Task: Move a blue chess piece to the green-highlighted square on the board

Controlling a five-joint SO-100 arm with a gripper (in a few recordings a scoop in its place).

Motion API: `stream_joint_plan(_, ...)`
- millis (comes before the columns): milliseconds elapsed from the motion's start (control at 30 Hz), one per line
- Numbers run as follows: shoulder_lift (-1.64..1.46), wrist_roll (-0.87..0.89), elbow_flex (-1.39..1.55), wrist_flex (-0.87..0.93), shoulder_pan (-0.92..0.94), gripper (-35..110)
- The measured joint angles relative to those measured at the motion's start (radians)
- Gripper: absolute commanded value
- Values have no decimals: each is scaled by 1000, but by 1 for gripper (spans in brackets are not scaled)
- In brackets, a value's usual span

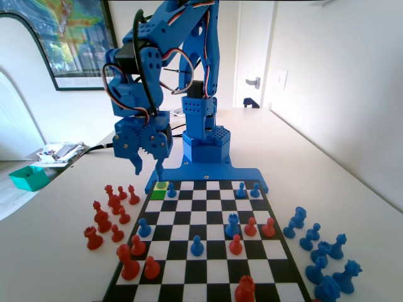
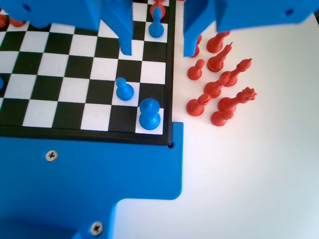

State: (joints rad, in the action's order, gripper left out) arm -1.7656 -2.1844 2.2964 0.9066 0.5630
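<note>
My gripper [image 1: 149,170] hangs open and empty just above the board's [image 1: 208,270] far-left corner in the fixed view. The green-highlighted square [image 1: 155,194] lies next to that corner, right under the fingertips. A small blue piece [image 1: 162,185] appears to stand on the corner square just behind it, tinted green. A blue pawn [image 1: 171,189] stands one square to the green square's right. In the wrist view the gripper [image 2: 157,51] straddles the board's [image 2: 172,74] right edge. Below the jaws are a corner blue piece [image 2: 149,113] and a slim blue pawn [image 2: 123,89]. Neither touches a jaw.
Red pieces [image 1: 113,214] cluster on the table left of the board in the fixed view, right of it [image 2: 219,84] in the wrist view. Captured blue pieces [image 1: 321,251] stand off the right side. Mixed pieces [image 1: 234,225] fill mid-board. A teal tray [image 1: 28,177] sits far left.
</note>
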Motion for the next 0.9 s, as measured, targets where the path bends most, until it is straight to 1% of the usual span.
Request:
stream_joint_plan(267,-54,-38,67,-6,29,15)
stream_joint_plan(367,-84,-44,103,-40,43,15)
stream_joint_plan(633,-149,5,218,-161,38,15)
stream_joint_plan(900,-184,15,273,-193,28,15)
